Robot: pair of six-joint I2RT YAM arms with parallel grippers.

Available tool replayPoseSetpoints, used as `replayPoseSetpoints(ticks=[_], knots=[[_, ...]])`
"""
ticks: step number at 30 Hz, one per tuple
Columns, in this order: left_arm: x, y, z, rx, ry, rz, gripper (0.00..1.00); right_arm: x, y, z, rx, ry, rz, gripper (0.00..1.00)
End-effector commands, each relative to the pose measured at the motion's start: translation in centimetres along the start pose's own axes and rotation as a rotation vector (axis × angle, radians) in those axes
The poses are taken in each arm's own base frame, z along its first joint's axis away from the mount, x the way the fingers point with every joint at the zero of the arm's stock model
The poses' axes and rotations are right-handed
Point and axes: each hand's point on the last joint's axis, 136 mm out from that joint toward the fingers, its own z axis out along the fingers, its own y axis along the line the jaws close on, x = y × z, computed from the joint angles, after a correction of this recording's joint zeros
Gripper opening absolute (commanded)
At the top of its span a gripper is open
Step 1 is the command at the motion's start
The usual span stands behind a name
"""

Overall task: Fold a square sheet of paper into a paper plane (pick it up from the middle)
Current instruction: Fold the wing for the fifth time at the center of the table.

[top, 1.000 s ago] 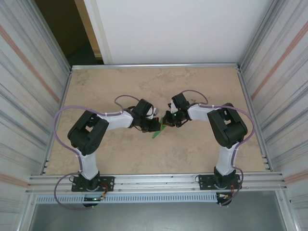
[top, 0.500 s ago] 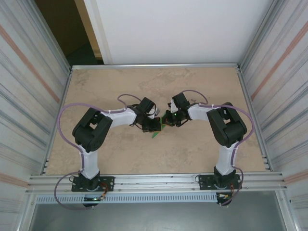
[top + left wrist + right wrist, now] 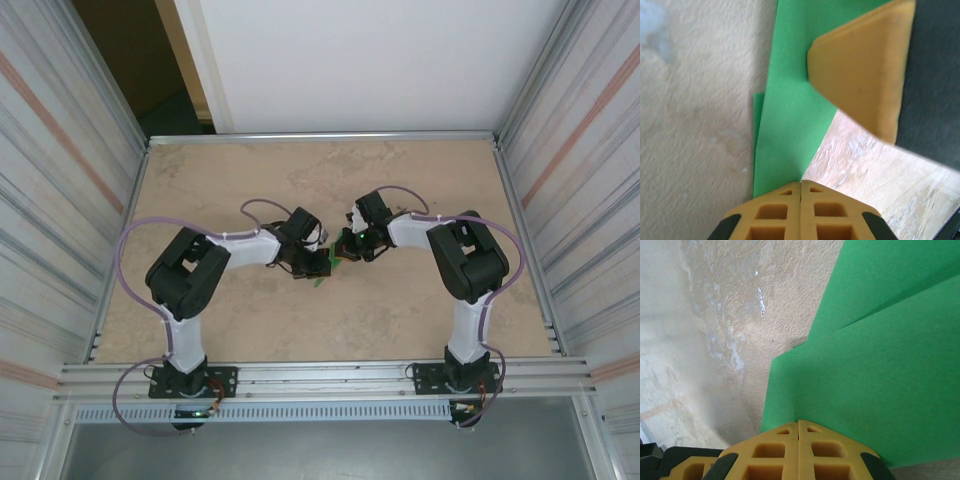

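Observation:
The bright green paper (image 3: 319, 279) is folded into a narrow creased shape and hangs just above the table between both arms. Seen from the left wrist, it (image 3: 790, 100) runs up from my left gripper (image 3: 801, 183), whose jaws are shut on its lower end. One yellow finger (image 3: 860, 75) of the other gripper presses the paper's upper part. The right wrist view has the paper (image 3: 880, 365) spread wide with a diagonal crease, and my right gripper (image 3: 799, 423) is shut on its edge. From above, the left gripper (image 3: 320, 264) and right gripper (image 3: 345, 250) almost touch.
The beige table (image 3: 330, 180) is fenced by a metal rail (image 3: 320, 136) at the back and ribbed walls (image 3: 60, 200) on both sides. Both arm bases sit on the front rail (image 3: 320, 378).
The left gripper has stayed close to the right one, and the two are still at the paper. Less green shows below them from above than one second ago.

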Motion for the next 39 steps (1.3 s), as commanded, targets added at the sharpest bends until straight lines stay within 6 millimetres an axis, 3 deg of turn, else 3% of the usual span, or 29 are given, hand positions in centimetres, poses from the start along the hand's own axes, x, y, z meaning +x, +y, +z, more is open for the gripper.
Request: replayPoseSetpoints(ticks=[1,7,10,15,20,25,31,35,39], knots=[[5.5,3.4,-0.1,-0.099,0.132,-0.079,0.01,3.2,-7.5,1.8,0.250,0.086,0.100,0.02],[7.6,3.8,-1.9,-0.061,0.099,-0.097,0.02,3.4,-7.2,1.8,0.231,0.091,0.096,0.02],[6.2,2.4,-3.6,-0.017,0.029,-0.066,0.02,3.7,-6.6,1.8,0.208,0.101,0.088,0.02],[1.8,-1.7,-6.0,0.082,-0.119,0.016,0.03,4.1,-5.0,1.7,0.163,0.103,0.058,0.02],[-0.6,-1.4,-3.8,0.046,-0.100,-0.024,0.01,4.2,-3.2,1.5,0.107,0.104,0.041,0.02],[-1.4,-0.7,-1.5,0.017,-0.060,-0.060,0.00,3.8,-2.0,1.1,0.068,0.091,0.036,0.02],[-1.1,1.4,-0.7,-0.063,-0.041,-0.089,0.00,2.9,-0.7,0.3,0.030,0.073,0.022,0.03],[0.3,2.8,0.1,-0.093,-0.006,-0.119,0.00,1.1,0.8,-1.4,-0.002,0.020,-0.004,0.05],[1.4,3.4,0.4,-0.086,0.015,-0.140,0.00,-0.8,0.6,-3.0,0.032,-0.040,-0.026,0.10]])
